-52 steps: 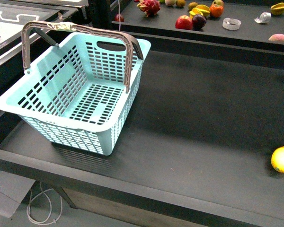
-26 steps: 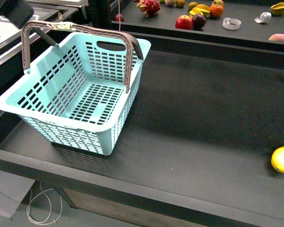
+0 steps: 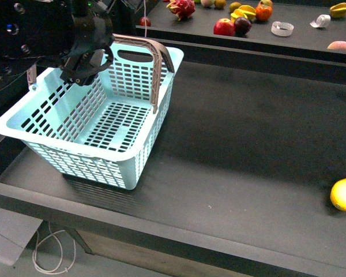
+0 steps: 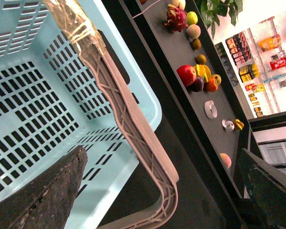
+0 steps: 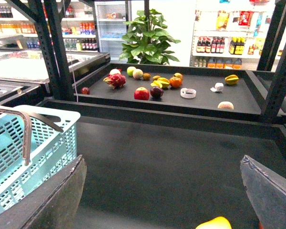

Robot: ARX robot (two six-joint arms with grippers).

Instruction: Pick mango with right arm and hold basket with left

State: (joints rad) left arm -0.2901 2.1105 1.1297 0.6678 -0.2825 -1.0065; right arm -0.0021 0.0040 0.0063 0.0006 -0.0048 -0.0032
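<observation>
Dark counter [image 3: 248,144] fills frame. Turquoise basket [image 3: 98,124] sits at left. Left end effector [image 3: 85,72] at upper left, fingers spread wide, straddling basket handle [image 4: 133,138]. Right end effector [image 5: 162,162] also spread wide. Mango [image 3: 345,193] lies on counter at right edge.

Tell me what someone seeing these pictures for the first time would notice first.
The big turquoise basket stands out first, sitting empty on the left of the dark table, with the black left gripper hanging open above its rear left corner by a handle. Next comes the yellow mango, alone at the table's far right edge, and a scatter of colourful fruit on the shelf behind.
</observation>
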